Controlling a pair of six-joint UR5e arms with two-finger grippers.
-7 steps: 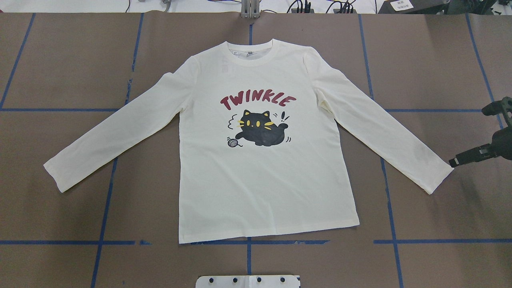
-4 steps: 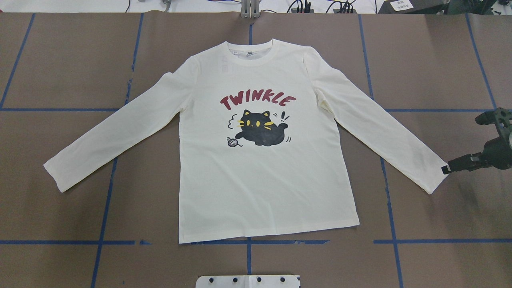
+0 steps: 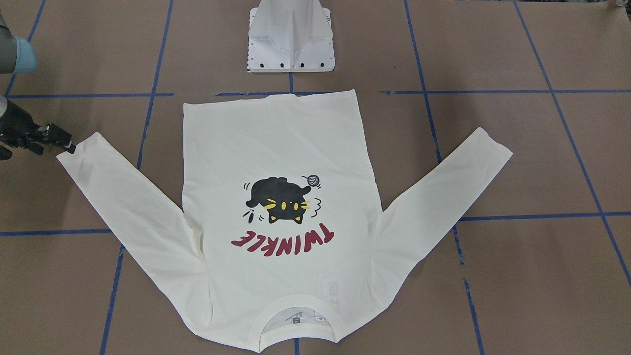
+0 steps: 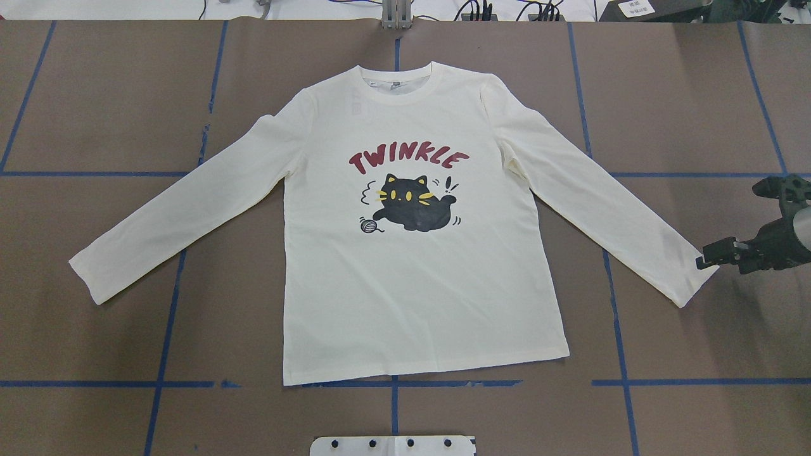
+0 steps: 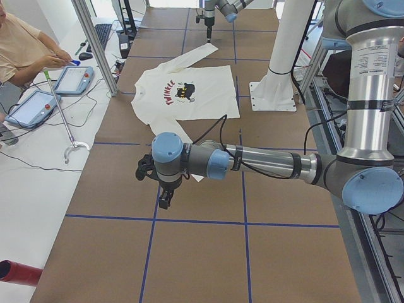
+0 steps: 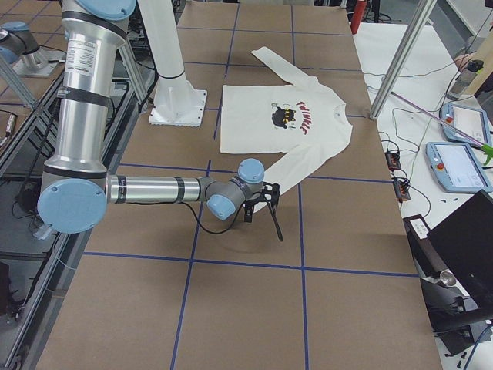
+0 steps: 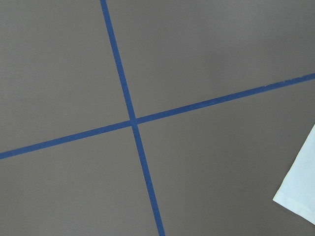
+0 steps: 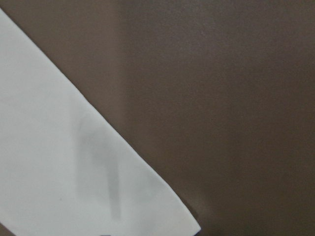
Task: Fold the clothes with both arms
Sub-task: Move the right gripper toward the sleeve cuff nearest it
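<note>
Shirt (image 4: 418, 285): flat in the middle of the tabletop (image 4: 114, 114), cat side up.
Right gripper (image 4: 702, 262): tip at one sleeve's cuff (image 4: 694, 285); open.
Left gripper (image 5: 165, 201): above the table, out beyond the other cuff (image 4: 89, 278); open or closed, cannot tell.

The right arm (image 6: 154, 187) reaches out low and level, the right gripper (image 4: 702, 261) pointing down, its fingers apart. The left arm (image 5: 265, 163) is likewise outstretched, the left gripper (image 5: 164, 199) pointing down.

Brown worktop (image 4: 95, 95) taped into a grid, with a side table alongside.
Blue tape lines (image 4: 393, 383) are crossing the worktop, a white pedestal base (image 3: 291, 37) is standing on it, and a person (image 5: 19, 47) is sitting at the side table (image 5: 38, 145), one hand resting near two pendants (image 5: 72, 79).
</note>
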